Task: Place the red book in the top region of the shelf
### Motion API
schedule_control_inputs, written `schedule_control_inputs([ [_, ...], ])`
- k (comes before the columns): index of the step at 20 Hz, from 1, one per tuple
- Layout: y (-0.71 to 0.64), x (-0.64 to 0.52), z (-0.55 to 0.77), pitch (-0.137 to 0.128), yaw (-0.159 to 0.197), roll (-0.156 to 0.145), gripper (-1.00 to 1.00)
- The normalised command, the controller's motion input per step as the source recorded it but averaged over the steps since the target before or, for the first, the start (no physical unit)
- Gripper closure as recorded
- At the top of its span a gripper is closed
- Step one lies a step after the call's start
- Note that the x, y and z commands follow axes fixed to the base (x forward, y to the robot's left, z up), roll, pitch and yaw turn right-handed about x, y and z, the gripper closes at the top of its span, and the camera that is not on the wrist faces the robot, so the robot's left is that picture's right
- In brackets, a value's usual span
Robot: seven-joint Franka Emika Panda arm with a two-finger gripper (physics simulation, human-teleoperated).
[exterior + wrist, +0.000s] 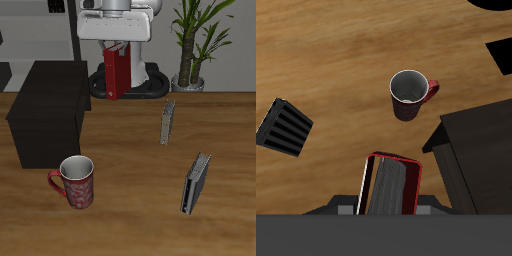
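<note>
The fingers (117, 52) gripped the red book (116, 72) upright, high at the exterior frame's top centre, clear of the counter (120, 150), presumably to pass over the shelf (50, 110) at the frame's left.

shelf (45, 95) top bare, mug (76, 182) standing before its front

wood table (120, 200) carries: dark boxy shelf (48, 110) w/ flat top, red patterned mug (76, 183) near front edge just in front of shelf, 2 grey books standing apart, one (168, 122) farther back, other (196, 184) nearer front edge.
</note>
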Motion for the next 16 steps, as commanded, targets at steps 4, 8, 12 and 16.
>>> schedule_control_inputs([
  [4, -0.11, -0.32, -0.11, 0.014, -0.01, -0.014, 1.0],
  [8, 0.03, -0.24, -0.06, -0.001, 0.023, 0.004, 1.0],
  [12, 0.1, -0.41, 0.02, 0.002, 0.066, 0.009, 1.0],
  [16, 0.04, -0.31, 0.01, -0.026, 0.112, -0.036, 1.0],
])
